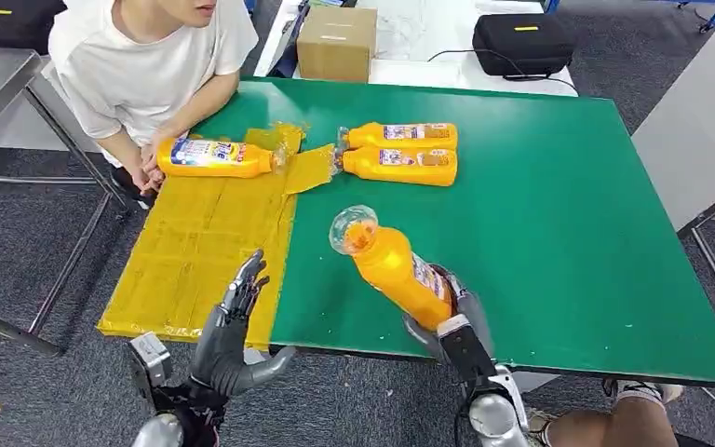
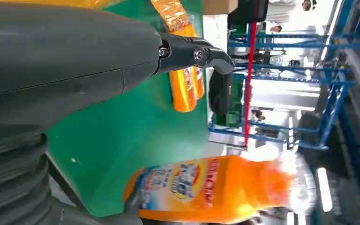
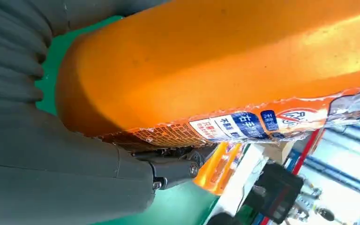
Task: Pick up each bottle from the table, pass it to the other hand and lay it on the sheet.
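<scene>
My right hand [image 1: 447, 312] grips the base of an orange bottle [image 1: 393, 265], lifted above the green table [image 1: 568, 223] with its clear cap tilted toward the far left. The same bottle [image 3: 206, 61] fills the right wrist view, and the bottle [image 2: 215, 187] also appears in the left wrist view. My left hand [image 1: 231, 331] is open, fingers spread, over the near edge of the yellow sheet [image 1: 195, 261]. Another orange bottle [image 1: 214, 156] lies on the sheet's far end, a person's hands touching it. Two more bottles [image 1: 400, 154] lie side by side on the table beyond.
A person in a white shirt [image 1: 149, 56] sits at the table's far left corner. A cardboard box [image 1: 337, 42] and a black case [image 1: 524, 42] stand behind the table. A metal table [image 1: 0, 84] is at the left, a grey surface [image 1: 698, 130] at the right.
</scene>
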Tool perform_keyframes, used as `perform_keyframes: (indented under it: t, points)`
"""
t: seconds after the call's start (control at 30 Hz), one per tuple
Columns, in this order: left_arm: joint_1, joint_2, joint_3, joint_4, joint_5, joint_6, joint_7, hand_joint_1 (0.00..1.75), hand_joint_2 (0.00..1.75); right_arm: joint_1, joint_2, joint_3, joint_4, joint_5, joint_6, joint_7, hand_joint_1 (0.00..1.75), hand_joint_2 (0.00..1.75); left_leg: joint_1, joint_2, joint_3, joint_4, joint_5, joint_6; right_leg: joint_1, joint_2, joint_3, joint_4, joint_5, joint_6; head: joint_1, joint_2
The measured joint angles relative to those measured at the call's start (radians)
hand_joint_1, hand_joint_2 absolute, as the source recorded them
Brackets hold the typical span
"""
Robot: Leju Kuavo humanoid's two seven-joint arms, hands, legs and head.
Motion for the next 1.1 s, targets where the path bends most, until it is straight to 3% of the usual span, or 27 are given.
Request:
perform_keyframes:
  t: [0.27,0.5,1.03,1.07,1.1]
  points:
    - [-0.026,-0.013,-0.052,0.04,0.073,-0.04,0.031,0.0,1.75,0.013,0.108,0.197,-0.005,-0.036,0.004,-0.048,1.75,1.75,0.002,0.0,0.0,0.0,0.0,-0.001,0.002,0.0,-0.001,0.0,-0.001,-0.001,0.0,0.0]
    - [-0.039,-0.015,-0.096,0.044,0.103,-0.039,0.036,0.0,1.75,-0.003,0.123,0.358,0.074,-0.04,-0.058,-0.094,1.75,1.75,0.001,0.0,0.0,0.0,0.0,0.0,0.001,0.0,0.0,0.0,-0.001,-0.001,0.0,0.0]
    - [-0.054,-0.006,-0.084,0.051,0.188,-0.073,0.054,0.0,1.75,-0.083,0.133,0.417,0.204,-0.057,-0.055,-0.097,1.75,1.75,0.001,0.0,0.0,0.0,0.0,-0.001,0.001,0.0,-0.001,0.0,0.0,-0.001,0.0,0.0]
    - [-0.054,-0.005,-0.082,0.051,0.188,-0.073,0.054,1.66,1.75,-0.087,0.134,0.419,0.211,-0.057,-0.055,-0.097,1.75,1.75,0.001,0.0,0.0,0.0,0.0,-0.001,0.001,0.0,-0.001,0.0,0.0,-0.001,0.0,0.0]
    - [-0.054,-0.005,-0.08,0.051,0.188,-0.073,0.054,1.75,1.75,-0.09,0.134,0.421,0.217,-0.056,-0.055,-0.097,1.75,1.75,0.001,0.0,0.0,0.0,0.0,-0.001,0.001,0.0,-0.001,0.0,0.0,-0.001,0.0,0.0]
